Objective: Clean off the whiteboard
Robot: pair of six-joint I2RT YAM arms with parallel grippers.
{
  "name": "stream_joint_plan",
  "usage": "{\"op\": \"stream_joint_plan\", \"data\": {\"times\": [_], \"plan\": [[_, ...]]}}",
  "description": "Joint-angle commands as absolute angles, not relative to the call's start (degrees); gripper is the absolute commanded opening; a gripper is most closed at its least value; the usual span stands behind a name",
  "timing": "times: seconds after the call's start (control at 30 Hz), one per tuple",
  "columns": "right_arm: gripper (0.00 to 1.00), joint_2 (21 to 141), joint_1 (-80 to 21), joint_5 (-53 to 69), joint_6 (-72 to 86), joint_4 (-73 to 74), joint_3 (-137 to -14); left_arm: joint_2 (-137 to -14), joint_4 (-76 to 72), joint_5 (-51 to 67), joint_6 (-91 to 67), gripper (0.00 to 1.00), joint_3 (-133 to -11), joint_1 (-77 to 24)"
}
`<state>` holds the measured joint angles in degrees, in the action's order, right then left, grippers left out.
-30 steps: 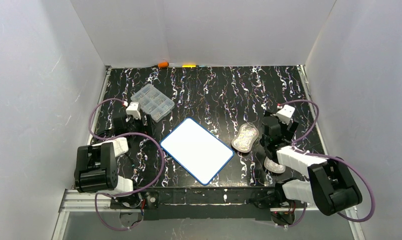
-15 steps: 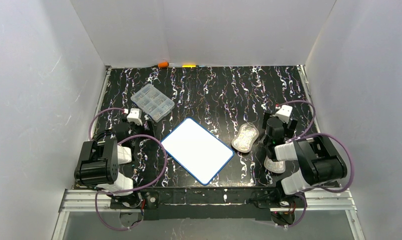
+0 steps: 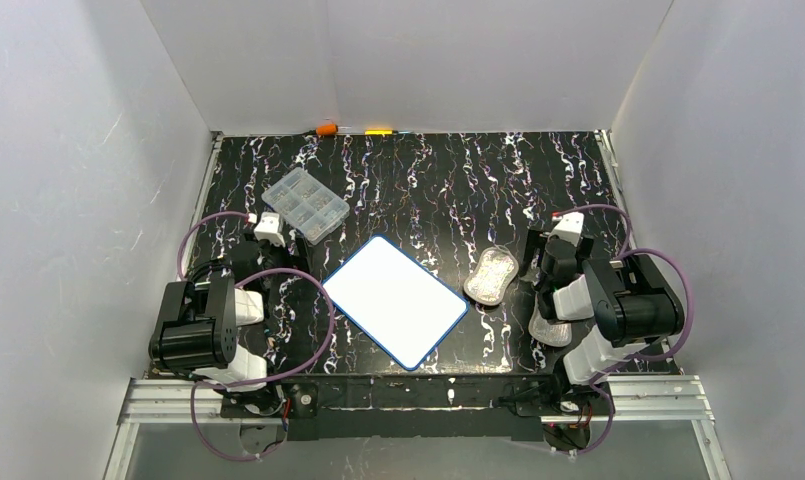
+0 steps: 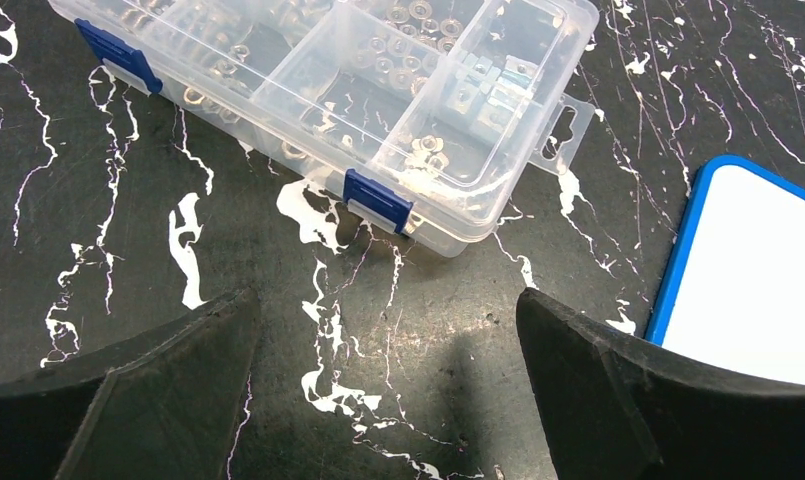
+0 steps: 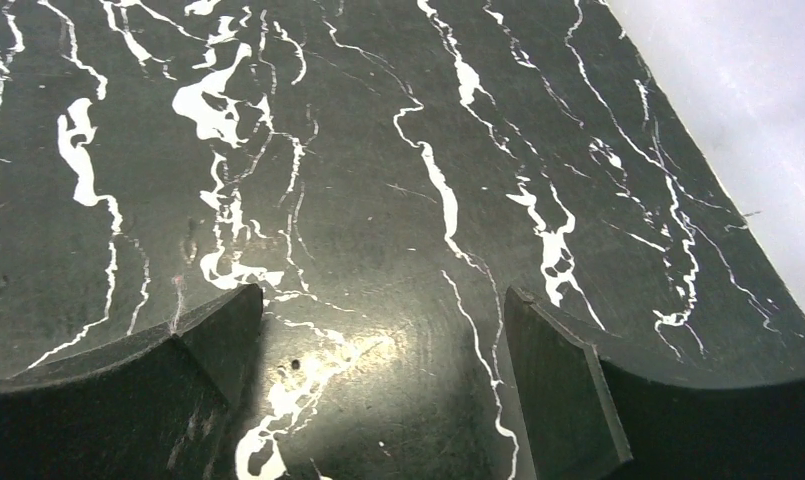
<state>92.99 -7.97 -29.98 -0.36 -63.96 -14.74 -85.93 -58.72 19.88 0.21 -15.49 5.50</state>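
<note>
The whiteboard point(image 3: 395, 300) lies flat and turned at an angle in the middle of the black marbled table. Its white face is blank, with a thin blue rim. Its corner also shows in the left wrist view point(image 4: 753, 280). My left gripper point(image 3: 261, 243) is open and empty, low over the table left of the board; in its own view point(image 4: 388, 390) only bare table lies between the fingers. My right gripper point(image 3: 553, 250) is open and empty, right of the board, over bare table in its own view point(image 5: 378, 375).
A clear plastic compartment box point(image 3: 305, 203) with blue latches sits at the back left, close ahead of my left gripper point(image 4: 328, 90). Two grey oval pads lie on the right, one point(image 3: 492, 274) beside the board and one point(image 3: 549, 328) under my right arm. Orange point(image 3: 326, 129) and yellow point(image 3: 379, 131) items lie at the back wall.
Mainly my right arm has moved. My right gripper has come lower, my left a little back. The whiteboard and pads have not moved.
</note>
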Motion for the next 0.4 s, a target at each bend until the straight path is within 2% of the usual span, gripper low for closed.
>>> {"op": "stream_joint_plan", "data": {"times": [0.0, 0.37], "plan": [[0.99, 91.95, -7.91, -27.77, -0.35, -67.90, -15.16, -85.40, -60.11, 19.34, 1.05, 0.98, -16.26, 5.37], [0.99, 92.02, -7.91, -27.77, -0.35, -67.94, -15.18, -85.30, -59.81, 18.98, 1.16, 0.98, -16.28, 5.17]]}}
